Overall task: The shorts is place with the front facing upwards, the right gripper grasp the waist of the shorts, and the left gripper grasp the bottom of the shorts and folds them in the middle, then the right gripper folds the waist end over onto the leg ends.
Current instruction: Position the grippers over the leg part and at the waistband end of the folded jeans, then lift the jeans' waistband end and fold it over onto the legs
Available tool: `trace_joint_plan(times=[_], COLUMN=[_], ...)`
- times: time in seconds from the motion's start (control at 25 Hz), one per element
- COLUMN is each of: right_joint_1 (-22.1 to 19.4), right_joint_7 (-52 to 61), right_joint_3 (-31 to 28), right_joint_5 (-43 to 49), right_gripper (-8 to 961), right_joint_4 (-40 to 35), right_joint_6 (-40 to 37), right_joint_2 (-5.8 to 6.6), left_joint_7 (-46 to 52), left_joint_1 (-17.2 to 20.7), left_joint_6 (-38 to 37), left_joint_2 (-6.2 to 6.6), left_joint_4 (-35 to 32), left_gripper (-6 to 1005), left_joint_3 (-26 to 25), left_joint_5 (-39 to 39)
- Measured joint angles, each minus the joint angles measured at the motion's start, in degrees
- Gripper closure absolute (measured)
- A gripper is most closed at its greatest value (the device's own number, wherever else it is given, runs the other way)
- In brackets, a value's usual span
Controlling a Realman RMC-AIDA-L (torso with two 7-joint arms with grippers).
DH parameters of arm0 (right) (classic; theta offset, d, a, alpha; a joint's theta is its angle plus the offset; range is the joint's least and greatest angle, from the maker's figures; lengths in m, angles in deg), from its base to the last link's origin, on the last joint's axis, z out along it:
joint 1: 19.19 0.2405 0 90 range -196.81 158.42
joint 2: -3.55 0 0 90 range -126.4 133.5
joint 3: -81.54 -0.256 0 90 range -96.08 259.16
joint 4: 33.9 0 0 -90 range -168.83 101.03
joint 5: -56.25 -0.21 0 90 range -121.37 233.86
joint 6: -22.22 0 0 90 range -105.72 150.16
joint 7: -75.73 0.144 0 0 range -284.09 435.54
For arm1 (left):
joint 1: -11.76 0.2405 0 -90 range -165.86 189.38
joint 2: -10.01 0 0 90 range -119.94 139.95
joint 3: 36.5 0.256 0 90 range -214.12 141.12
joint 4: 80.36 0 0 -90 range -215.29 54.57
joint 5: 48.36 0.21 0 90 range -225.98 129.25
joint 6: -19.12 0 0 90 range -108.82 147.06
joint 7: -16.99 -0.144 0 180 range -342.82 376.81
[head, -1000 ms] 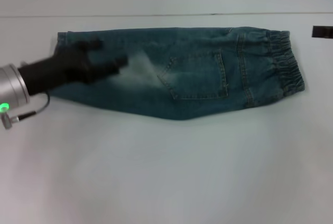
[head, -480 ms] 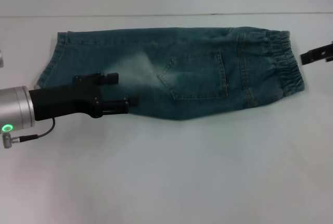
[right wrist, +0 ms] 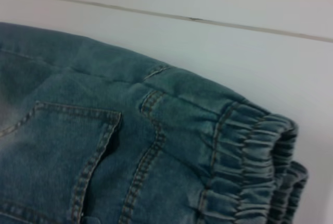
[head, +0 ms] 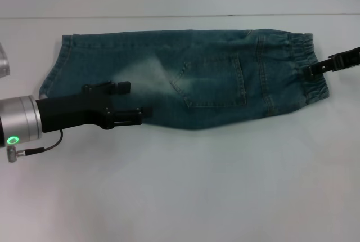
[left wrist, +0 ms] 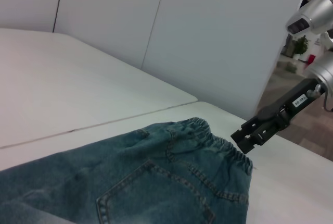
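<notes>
Denim shorts (head: 191, 79) lie flat on a pale surface (head: 185, 186), already doubled lengthwise into one long band. The leg hems (head: 56, 70) point to the robot's left and the gathered elastic waist (head: 306, 70) to its right. A stitched pocket (head: 216, 81) faces up near the middle, beside a pale faded patch (head: 143, 76).

The left tool (head: 134, 99) hovers over the near edge of the leg part, fingers spread apart and holding nothing. It points toward the waist, its silver wrist showing a green light (head: 12, 139).

The right tool (head: 310, 71) reaches in from the far right, its tip at the waistband. From the head view its fingers look parted, though I cannot tell whether they pinch any cloth. The left wrist view shows it just off the band's edge (left wrist: 229, 153), seemingly not yet gripping.

The step in hand appears to be the right tool taking the waist for the last fold. To do it well, it should pinch both layers of the elastic band together, near the middle of its width, so the cloth lifts evenly. It should then lift only enough to clear the surface and carry the waist in a low arc toward the hems. The left tool would best move clear first, since it hangs over the landing spot.
</notes>
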Motion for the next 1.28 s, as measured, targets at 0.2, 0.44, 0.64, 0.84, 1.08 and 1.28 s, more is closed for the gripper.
trace_joint_plan(times=[0.2, 0.44, 0.64, 0.84, 1.08, 1.28], right_joint_1=[0.5, 1.2, 1.2, 0.8, 0.3, -0.3], right_joint_7=[-2.5, -5.0, -6.2, -6.3, -7.4, -8.4], right_joint_3=[0.3, 0.7, 0.8, 0.8, 0.6, 0.3], right_joint_5=[-0.3, -0.2, -0.3, -0.4, -0.3, -0.4], right_gripper=[33, 54, 108, 216, 393, 603], right_joint_4=[2.9, 4.4, 4.4, 4.0, 4.0, 3.9], right_joint_6=[4.2, 7.0, 7.6, 7.0, 6.7, 6.7], right_joint_2=[-1.52, -3.28, -3.90, -3.78, -3.58, -3.48], left_joint_7=[0.3, 0.7, 1.2, 1.3, 1.4, 0.9], left_joint_1=[-0.1, -0.2, -0.2, 0.1, 0.3, 0.5], left_joint_6=[0.8, 1.1, 1.2, 1.5, 1.6, 1.6], left_joint_2=[0.00, 0.01, 0.01, -0.15, -0.45, -0.65], left_joint_4=[0.5, 0.5, 0.5, 0.5, 0.5, 0.5], left_gripper=[50, 51, 51, 52, 53, 58], left_joint_3=[0.0, 0.0, 0.0, 0.0, 0.0, -0.2], left_joint_5=[0.0, 0.0, 0.0, 0.0, -0.2, -0.5])
